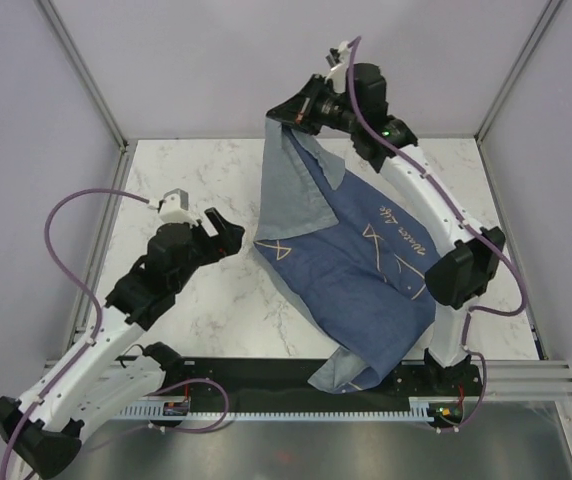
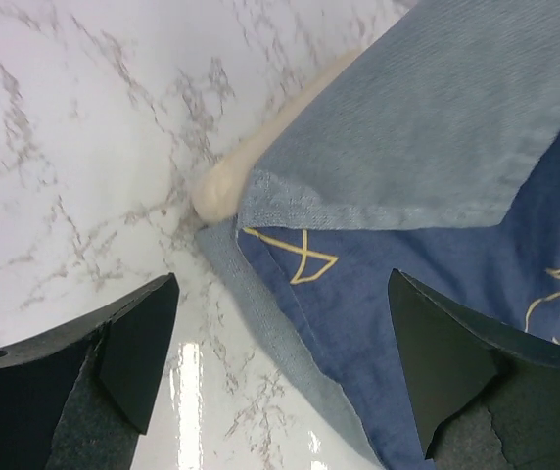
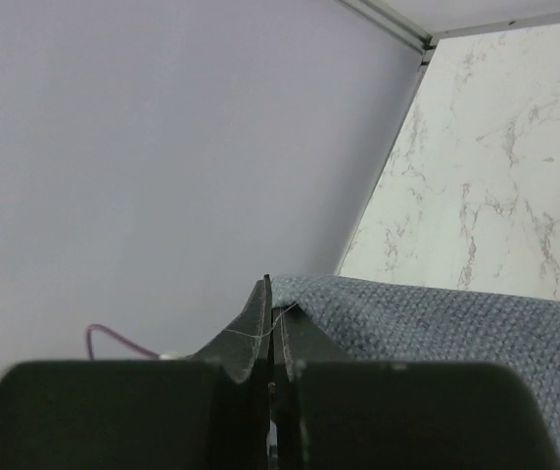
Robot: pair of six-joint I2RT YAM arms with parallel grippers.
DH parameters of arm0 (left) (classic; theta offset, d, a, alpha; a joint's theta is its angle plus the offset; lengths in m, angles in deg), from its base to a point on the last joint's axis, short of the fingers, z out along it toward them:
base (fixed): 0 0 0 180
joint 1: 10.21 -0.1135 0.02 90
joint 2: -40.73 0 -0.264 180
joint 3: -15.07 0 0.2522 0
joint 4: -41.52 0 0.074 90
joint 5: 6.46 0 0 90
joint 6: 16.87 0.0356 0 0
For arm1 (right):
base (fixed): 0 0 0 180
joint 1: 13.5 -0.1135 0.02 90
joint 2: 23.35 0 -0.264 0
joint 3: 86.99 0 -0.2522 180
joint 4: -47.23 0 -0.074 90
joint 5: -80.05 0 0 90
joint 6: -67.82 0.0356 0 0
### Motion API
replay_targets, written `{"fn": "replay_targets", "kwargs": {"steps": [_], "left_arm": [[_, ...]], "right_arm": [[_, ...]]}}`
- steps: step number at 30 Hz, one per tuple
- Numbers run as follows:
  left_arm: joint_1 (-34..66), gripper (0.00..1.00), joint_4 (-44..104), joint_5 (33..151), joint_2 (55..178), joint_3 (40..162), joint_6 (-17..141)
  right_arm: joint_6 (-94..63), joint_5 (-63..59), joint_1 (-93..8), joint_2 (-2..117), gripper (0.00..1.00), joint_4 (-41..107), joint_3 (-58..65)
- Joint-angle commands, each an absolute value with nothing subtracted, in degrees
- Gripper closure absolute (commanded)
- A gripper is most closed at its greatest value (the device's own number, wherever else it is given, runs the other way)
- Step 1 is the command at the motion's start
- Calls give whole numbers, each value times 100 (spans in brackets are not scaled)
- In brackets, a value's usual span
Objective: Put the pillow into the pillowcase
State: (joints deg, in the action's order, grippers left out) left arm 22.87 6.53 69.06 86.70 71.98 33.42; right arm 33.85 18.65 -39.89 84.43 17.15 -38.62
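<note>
White marble tabletop bears a dark blue fish-outlined fabric pillowcase, cream soft pillow peeking out; right hand pinches its lifted corner, left hand wide apart, empty.

Here's the only writing in play: a line of cream script lettering running slantwise across the dark blue outer face of the pillowcase, up toward its right edge (too small and looping to make out the words).
</note>
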Motion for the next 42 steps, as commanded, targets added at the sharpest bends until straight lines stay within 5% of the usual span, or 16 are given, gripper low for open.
{"fn": "replay_targets", "kwargs": {"steps": [1,5,7,11,15,16,19,24,25,28,42], "left_arm": [[2275,5,0,6104,8442,7637,3691],[2275,6,-150,5876,7836,7682,3937],[2275,6,-264,5744,7721,7725,4025],[2275,5,-379,5821,7764,7778,4122],[2275,5,-318,6130,8115,7726,4043],[2275,5,-291,6191,8333,7682,4043],[2275,5,-28,6401,8651,7551,3973],[2275,5,570,6710,9319,7383,3929],[2275,5,675,6797,9459,7418,3955],[2275,2,615,6999,10022,7654,4078],[1739,3,1220,8186,11016,7620,3700]], "right_arm": [[3537,1168,-4601,9159,100,2141,-4291],[3854,991,-5426,10353,99,2292,-5570],[3917,1035,-5665,11162,74,2310,-6196],[4093,1000,-5641,11578,57,2450,-6370],[3654,455,-5052,10358,60,2739,-4761],[3619,446,-4894,10182,79,2810,-4514],[3548,516,-4322,9820,100,2828,-4117],[3495,806,-3847,9959,100,2688,-4546],[3460,893,-3838,10030,96,2548,-4669],[3224,1263,-3829,10154,60,1944,-4899],[2186,736,-4171,7975,51,1632,-778]]}}
